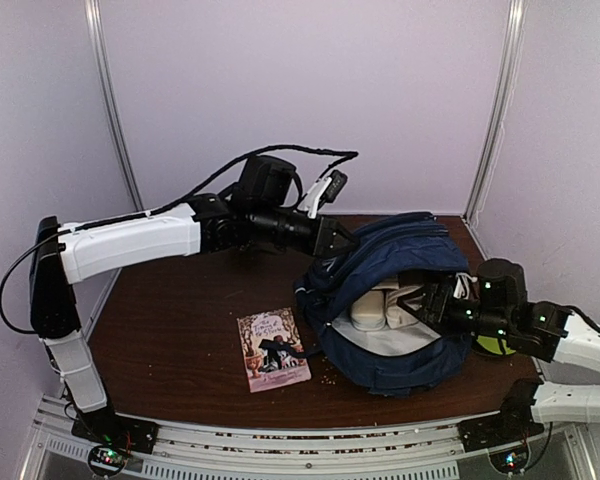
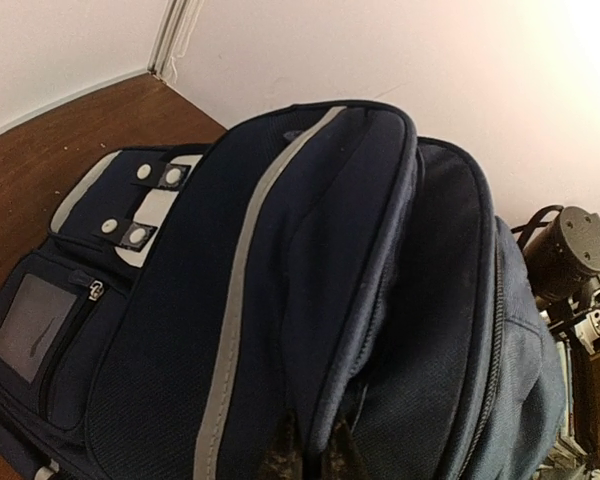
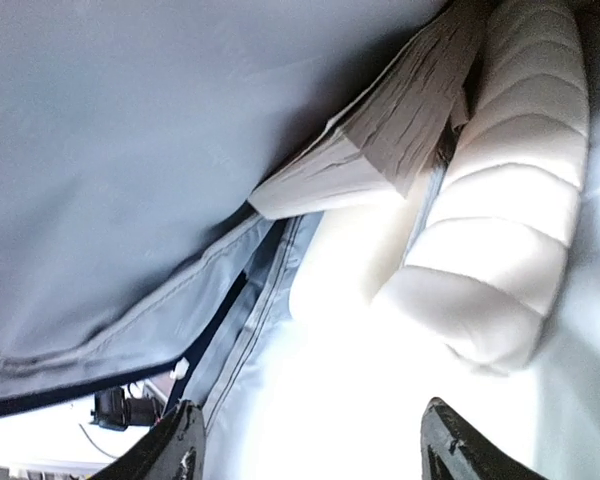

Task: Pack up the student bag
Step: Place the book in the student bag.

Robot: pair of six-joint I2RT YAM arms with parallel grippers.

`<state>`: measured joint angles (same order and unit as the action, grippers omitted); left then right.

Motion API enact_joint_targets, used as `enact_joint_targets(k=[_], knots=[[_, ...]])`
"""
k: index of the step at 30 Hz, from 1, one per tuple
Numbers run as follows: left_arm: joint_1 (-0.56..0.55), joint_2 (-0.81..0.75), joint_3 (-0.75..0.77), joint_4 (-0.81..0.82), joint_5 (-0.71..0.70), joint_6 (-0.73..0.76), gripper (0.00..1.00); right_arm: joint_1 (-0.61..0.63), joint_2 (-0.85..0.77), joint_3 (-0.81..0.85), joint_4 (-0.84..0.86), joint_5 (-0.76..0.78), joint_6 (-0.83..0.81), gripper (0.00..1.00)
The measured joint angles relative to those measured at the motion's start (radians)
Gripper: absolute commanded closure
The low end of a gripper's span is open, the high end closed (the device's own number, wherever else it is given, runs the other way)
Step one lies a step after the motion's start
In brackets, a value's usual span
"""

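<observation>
The student bag [image 1: 400, 245] sat right of centre on the table [image 1: 180, 330], its flap clenched by the left gripper [image 1: 338, 238], the right gripper [image 3: 305, 430] spread empty inside beside a packed white padded case [image 3: 500, 220], a paperback [image 1: 272, 350] lying outside, unpacked.

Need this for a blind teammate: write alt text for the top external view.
An open navy student bag lies on a dark wooden table, the left gripper pinching its upper edge while the open right gripper reaches inside beside pale padded items. A book lies beside the bag.
</observation>
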<state>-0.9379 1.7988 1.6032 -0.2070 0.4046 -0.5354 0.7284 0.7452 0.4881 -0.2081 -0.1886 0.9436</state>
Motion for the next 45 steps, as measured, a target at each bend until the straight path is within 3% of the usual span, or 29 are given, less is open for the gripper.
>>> enact_joint_targets(k=[8,16,23,33,39,45], knots=[[-0.033,0.072,0.114,-0.020,-0.055,-0.015,1.00,0.031,0.273,0.125,0.143,0.000,0.017,0.28],[-0.031,0.081,0.178,-0.069,-0.132,-0.015,1.00,0.122,0.304,0.161,0.191,-0.002,-0.006,0.28],[0.008,0.150,0.306,-0.110,-0.160,-0.051,1.00,0.177,0.191,0.163,0.084,0.003,-0.060,0.28],[0.057,0.152,0.308,-0.111,-0.213,-0.030,1.00,0.209,-0.101,0.264,-0.139,0.170,-0.171,0.27],[0.102,0.154,0.332,-0.134,-0.275,0.061,1.00,0.209,-0.152,0.259,-0.172,0.316,-0.181,0.28],[0.133,0.155,0.320,-0.153,-0.343,0.198,1.00,0.209,-0.237,0.142,-0.192,0.447,-0.161,0.28]])
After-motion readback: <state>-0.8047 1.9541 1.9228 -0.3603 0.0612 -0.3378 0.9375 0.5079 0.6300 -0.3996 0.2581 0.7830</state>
